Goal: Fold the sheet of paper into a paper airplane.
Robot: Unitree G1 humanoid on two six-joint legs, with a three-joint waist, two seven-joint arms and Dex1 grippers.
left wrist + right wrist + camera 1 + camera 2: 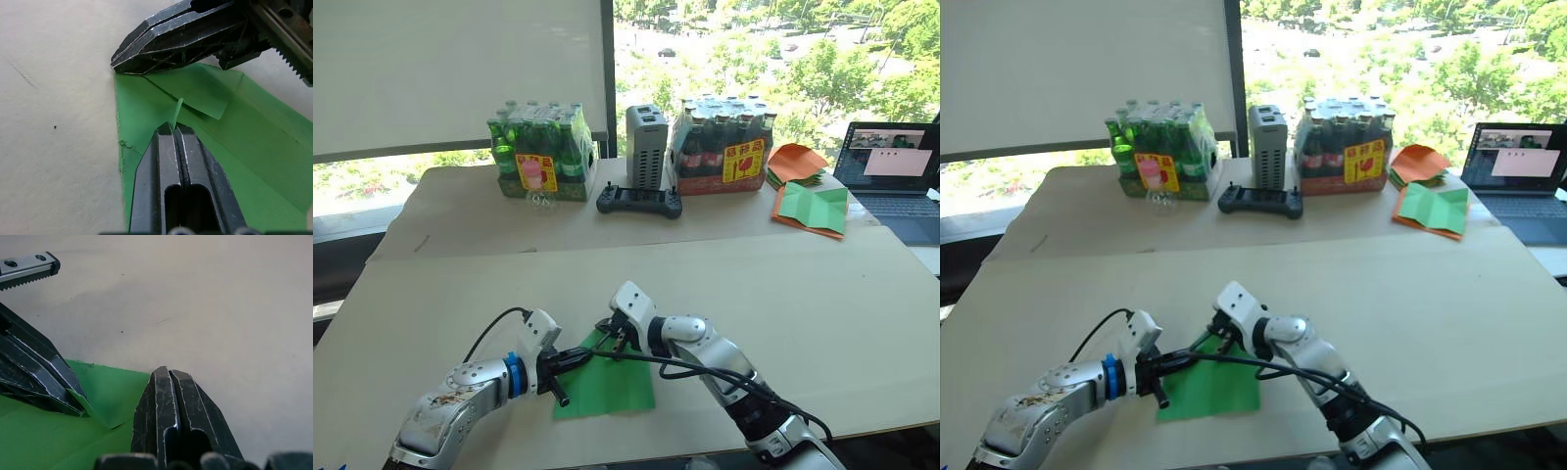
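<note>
The sheet of paper (pixel 607 384) lies lower centre on the counter (pixel 822 313), its far corner hidden by both grippers. Left gripper (pixel 172 128) jaws clamp a raised paper flap; right gripper (pixel 168 373) jaws together. Open counter surrounds it.

Open table (pixel 822 323) is left to the right of and beyond the sheet of paper (pixel 612 387), where both grippers are crowded together; passage along the far edge is blocked by the green bottle pack (pixel 540 152), the grey box (pixel 646 147), the controller (pixel 639 202), the dark bottle pack (pixel 722 147) and the orange papers (pixel 795 162); the far right corner is taken by a laptop (pixel 893 181).
</note>
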